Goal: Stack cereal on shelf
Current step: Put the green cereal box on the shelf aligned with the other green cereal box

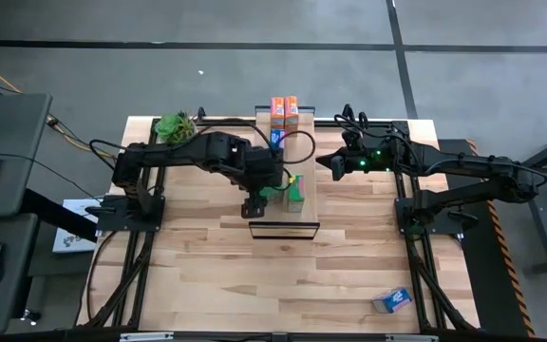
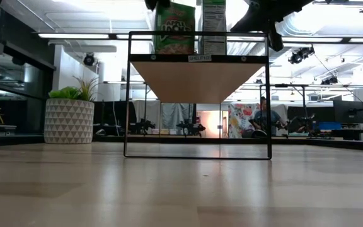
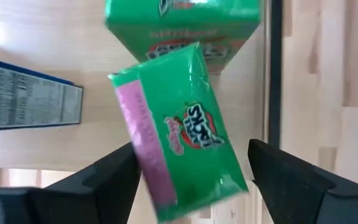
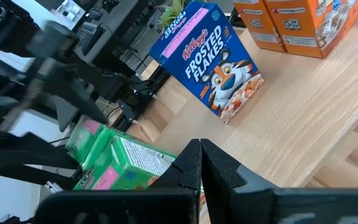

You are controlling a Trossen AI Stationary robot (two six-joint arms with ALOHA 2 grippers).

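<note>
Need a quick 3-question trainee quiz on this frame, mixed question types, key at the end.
1. True or false: the left gripper has its fingers clamped tight on the green cereal box.
2. Which colour are the two boxes standing at the far end of the shelf? A) green B) orange C) blue
3. Where does the one box off the shelf lie?

Key:
1. False: the fingers stand apart on either side of the box.
2. B.
3. A blue box lies on the table, at its near edge on the right arm's side, far from the shut right gripper.
</note>
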